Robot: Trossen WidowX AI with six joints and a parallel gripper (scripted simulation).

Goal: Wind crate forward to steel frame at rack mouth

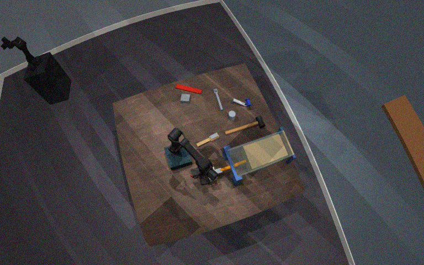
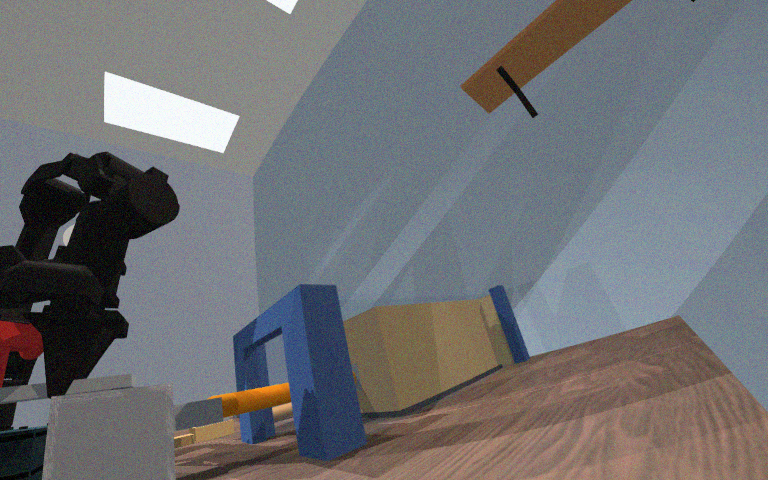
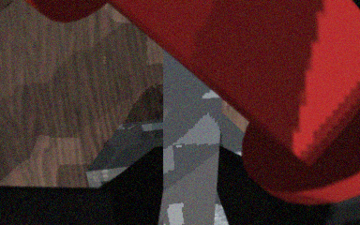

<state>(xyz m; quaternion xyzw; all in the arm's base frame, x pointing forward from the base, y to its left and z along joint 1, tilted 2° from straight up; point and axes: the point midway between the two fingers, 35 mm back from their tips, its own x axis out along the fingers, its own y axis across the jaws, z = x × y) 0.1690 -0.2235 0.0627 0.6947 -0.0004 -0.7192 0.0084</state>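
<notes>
My gripper (image 1: 212, 175) (image 2: 61, 389) (image 3: 187, 155) is shut on the grey bar of the winch handle (image 2: 101, 384) (image 3: 189, 187). The handle's red grip (image 2: 19, 337) (image 3: 253, 56) stands up beside the fingers. The bar lies nearly level at the top of the pale grey winch (image 2: 110, 438); the key and its hole are hidden. An orange-handled tool with a grey blade lies through the blue frame (image 1: 232, 165) (image 2: 322, 362) at the mouth. The tan crate (image 1: 265, 151) (image 2: 419, 356) sits flat inside the clear-panelled cubby, with a gap between its front and that frame.
Beyond the cubby's near side lie a mallet (image 1: 242, 127), a brush (image 1: 203, 141), a grey cylinder (image 1: 231, 115), a wrench (image 1: 218, 100), a blue-headed tool (image 1: 248, 102), a grey block (image 1: 185, 98) and a red bar (image 1: 189, 89). My arm's teal base (image 1: 176, 159) is beside the winch.
</notes>
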